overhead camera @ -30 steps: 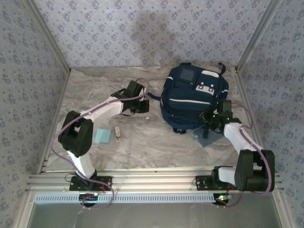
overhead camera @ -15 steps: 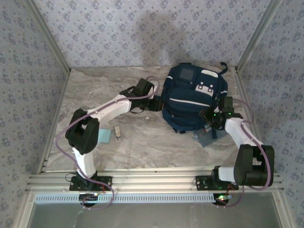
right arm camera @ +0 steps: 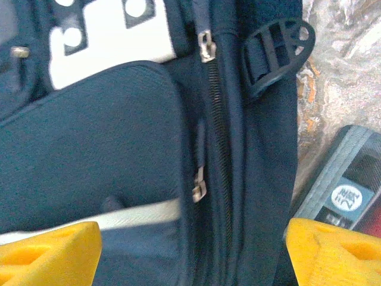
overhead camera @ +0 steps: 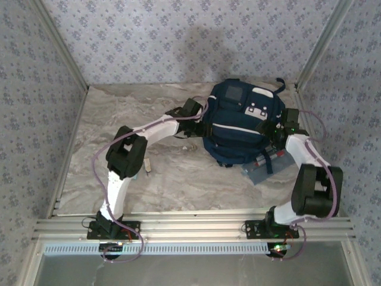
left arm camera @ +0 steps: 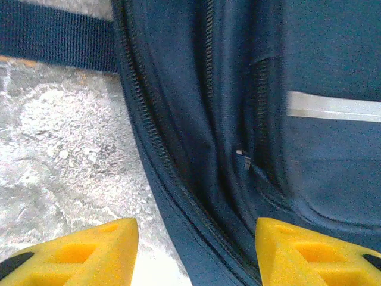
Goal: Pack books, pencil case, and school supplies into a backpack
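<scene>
The navy backpack [overhead camera: 241, 122] lies at the back right of the table, zipped sides facing each arm. My left gripper [overhead camera: 205, 127] is open at its left edge; in the left wrist view the yellow fingertips [left arm camera: 71, 250] straddle the backpack's zipper seam [left arm camera: 178, 196], left gripper [left arm camera: 193, 253] holding nothing. My right gripper [overhead camera: 275, 133] is open at the right side, right gripper [right arm camera: 193, 253] spread over a zipper pull [right arm camera: 199, 185]. The grey pencil case [overhead camera: 266, 170] lies beside the pack, its corner [right arm camera: 351, 190] showing. A beige eraser block [overhead camera: 147, 166] lies near the left arm. The books are out of view.
Patterned walls and metal posts enclose the marble-look tabletop [overhead camera: 119, 119]. A dark strap [left arm camera: 53, 36] runs off the backpack's left side, and a black buckle [right arm camera: 274, 50] sits on its right. The left arm's elbow [overhead camera: 127, 156] hangs over the table's left middle.
The left arm swung right up against the backpack's left side. The right gripper moved back along the pack's right side, uncovering the pencil case.
</scene>
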Tool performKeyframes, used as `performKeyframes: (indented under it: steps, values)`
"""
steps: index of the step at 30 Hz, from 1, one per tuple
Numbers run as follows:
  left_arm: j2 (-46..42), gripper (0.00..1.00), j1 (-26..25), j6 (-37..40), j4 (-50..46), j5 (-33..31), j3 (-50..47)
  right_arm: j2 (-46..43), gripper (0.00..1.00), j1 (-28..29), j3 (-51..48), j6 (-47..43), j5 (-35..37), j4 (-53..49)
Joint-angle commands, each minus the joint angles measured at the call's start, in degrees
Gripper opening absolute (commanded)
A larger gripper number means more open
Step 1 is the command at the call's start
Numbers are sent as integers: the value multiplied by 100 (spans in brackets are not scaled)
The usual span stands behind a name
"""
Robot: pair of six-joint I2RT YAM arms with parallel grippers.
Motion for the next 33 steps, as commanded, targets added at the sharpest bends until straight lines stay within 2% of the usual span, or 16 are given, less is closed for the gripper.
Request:
performKeyframes:
  steps: [1,2,4,7,12,16,18,22,25,29,33]
  values:
    - [195,50,-54,-335,190,156,239,358,83,-42,137,-136,-148,248]
    - [232,45,-63,-355,200,180,241,441,83,-36,133,-126,-196,305]
    - [261,21,-64,-374,205,263,141,622,81,-42,139,-109,-382,490]
    - [-21,0,-83,-397,379,330,-399,939,73,60,296,-156,-615,658]
    - [-898,0,-255,-426,513,322,-1482,1508,55,399,891,-325,-781,578]
    - [-1455,0,-476,-547,627,295,-2117,2012,53,722,1529,-396,-779,503]
    - [-1547,3,-553,-618,675,343,-2229,2278,57,845,1919,-401,-794,461]
    - [-1443,26,-651,-690,661,612,-2078,2720,72,939,2625,-408,-784,236]
    - [-1438,42,-735,-488,342,800,-1744,2656,84,940,2919,-460,-714,-13]
    - [-1597,48,-806,154,-382,554,-1224,2083,88,968,2841,-512,-414,-547]
    - [-1633,49,-808,889,-775,205,-812,1126,86,1067,2004,-326,-366,-795]
